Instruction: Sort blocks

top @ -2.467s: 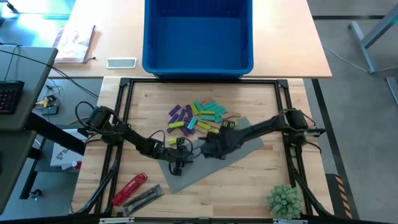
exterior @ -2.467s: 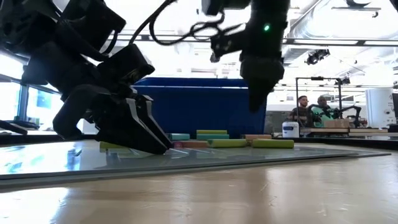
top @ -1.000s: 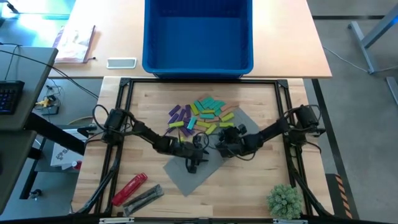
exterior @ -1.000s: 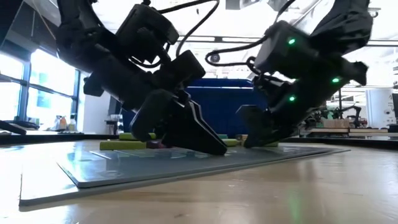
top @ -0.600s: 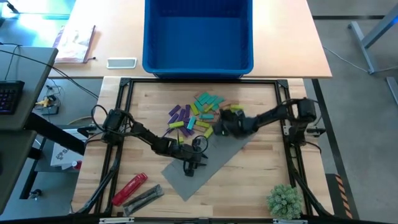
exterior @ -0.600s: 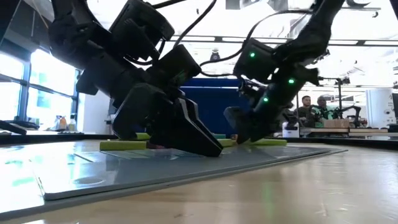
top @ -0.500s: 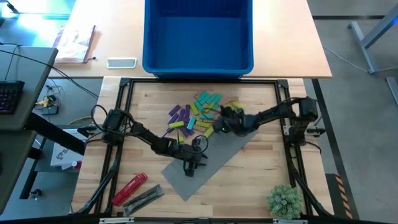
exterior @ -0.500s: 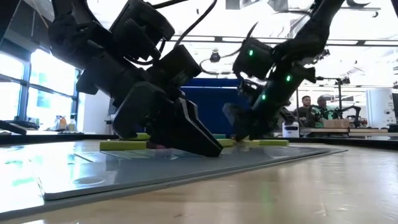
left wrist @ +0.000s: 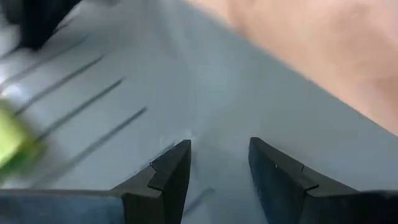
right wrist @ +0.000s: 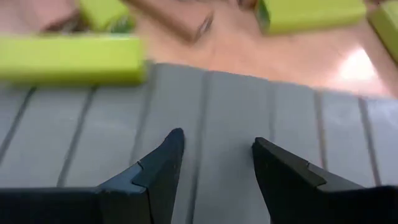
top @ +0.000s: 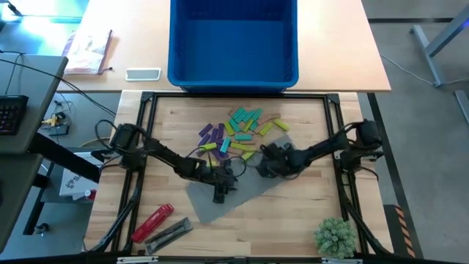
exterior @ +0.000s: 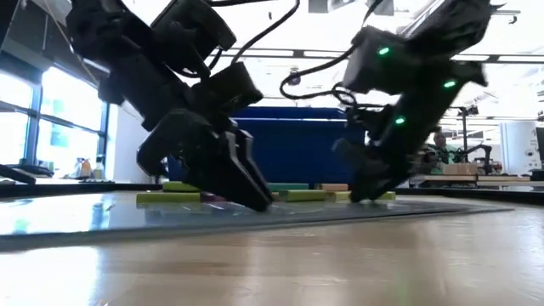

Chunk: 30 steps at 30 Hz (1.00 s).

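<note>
Big blue bin (top: 234,40) on the far table, white phone (top: 143,74) and booklet (top: 87,51) far left, grey mat (top: 220,199) mid-table, red tool (top: 152,222) near left, small green plant (top: 335,236) near right.

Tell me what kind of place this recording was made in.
Probably a robotics lab or open workshop: a black-framed wooden table under two arms, a blue bin on the desk behind, ceiling lights and more workbenches across the room.
</note>
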Tool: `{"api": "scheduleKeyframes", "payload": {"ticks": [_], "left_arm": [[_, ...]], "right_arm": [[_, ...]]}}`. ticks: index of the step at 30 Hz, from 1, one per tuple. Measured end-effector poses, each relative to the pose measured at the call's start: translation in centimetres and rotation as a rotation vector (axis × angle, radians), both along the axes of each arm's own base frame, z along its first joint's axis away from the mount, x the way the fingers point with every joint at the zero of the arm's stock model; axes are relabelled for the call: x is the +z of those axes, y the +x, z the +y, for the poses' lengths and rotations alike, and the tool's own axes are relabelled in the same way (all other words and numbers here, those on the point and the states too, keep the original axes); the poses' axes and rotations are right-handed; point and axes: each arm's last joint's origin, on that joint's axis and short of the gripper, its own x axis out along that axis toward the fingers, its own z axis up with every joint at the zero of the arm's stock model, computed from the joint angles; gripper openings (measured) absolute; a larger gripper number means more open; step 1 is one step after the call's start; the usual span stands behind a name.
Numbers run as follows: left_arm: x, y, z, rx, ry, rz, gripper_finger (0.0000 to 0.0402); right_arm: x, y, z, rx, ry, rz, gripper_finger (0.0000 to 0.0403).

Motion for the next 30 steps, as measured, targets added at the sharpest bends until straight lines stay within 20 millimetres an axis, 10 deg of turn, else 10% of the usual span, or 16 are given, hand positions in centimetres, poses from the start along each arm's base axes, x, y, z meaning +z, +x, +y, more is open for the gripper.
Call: {"api": "scheduleKeyframes", "payload": {"ticks": [14,30], "left_arm": [[3.5,0.3,1.5,0.065,-0.026,-0.129,0.0145],[2.4,0.1,-0.4,0.034,0.008,-0.103,0.0145]], "right_arm": [[2.4,-0.9,7.8,0.169,0.094,-0.082,0.0185],[5.0,2.2,6.7,0.315,0.036,-0.077,0.0185]]}}
